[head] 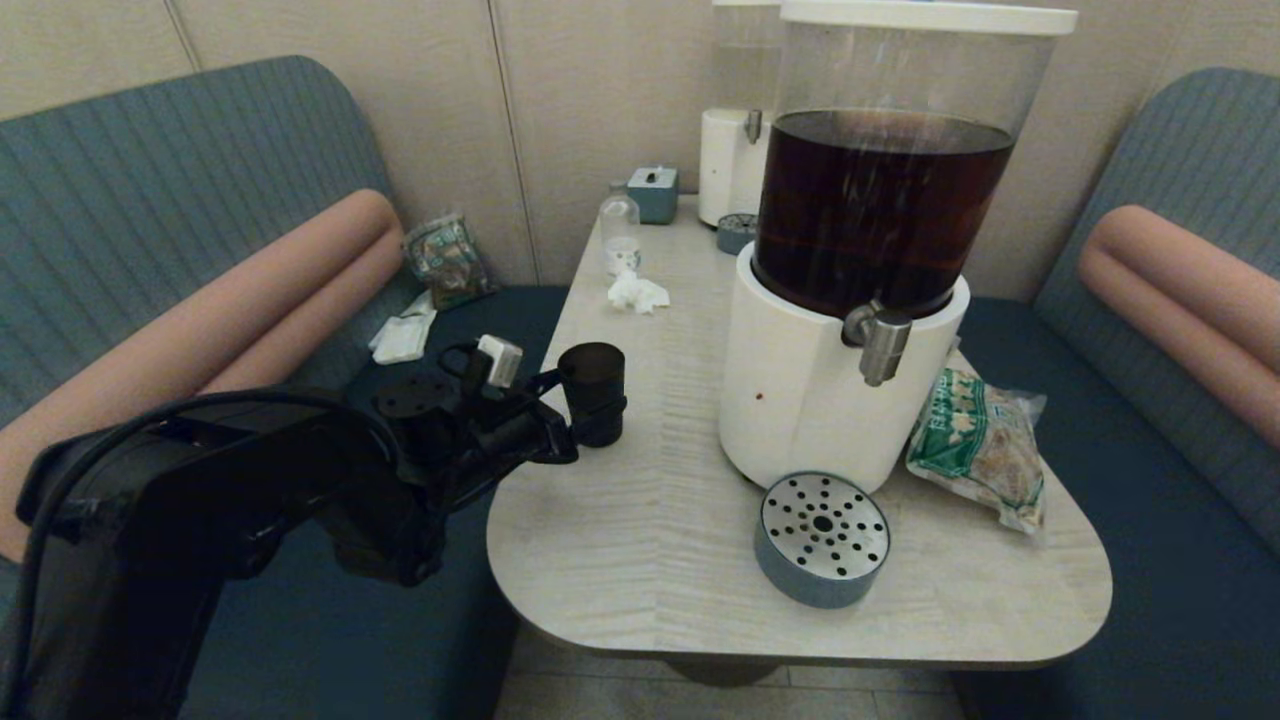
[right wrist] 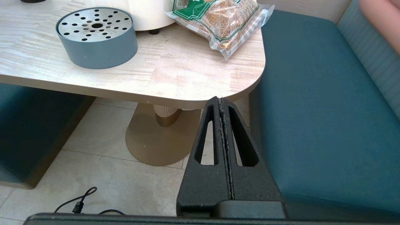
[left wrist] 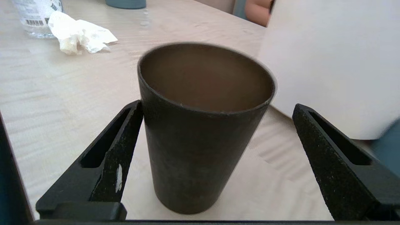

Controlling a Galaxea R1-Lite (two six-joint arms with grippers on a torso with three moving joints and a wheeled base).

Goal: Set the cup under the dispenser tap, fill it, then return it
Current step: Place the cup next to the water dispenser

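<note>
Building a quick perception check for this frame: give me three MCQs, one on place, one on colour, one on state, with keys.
1. Where does the cup stand?
A. under the dispenser tap
B. on the table's left side, between the left gripper's fingers
C. on the drip tray

2. What colour is the liquid in the big dispenser?
A. dark brown
B. clear
C. green

3. How is the right gripper?
A. open around the cup
B. shut on the snack bag
C. shut on nothing

Key: B, the cup sits on the table with the left gripper open around it, away from the dispenser tap. A, the tank shows dark brown. C, its fingers meet below the table edge.
</note>
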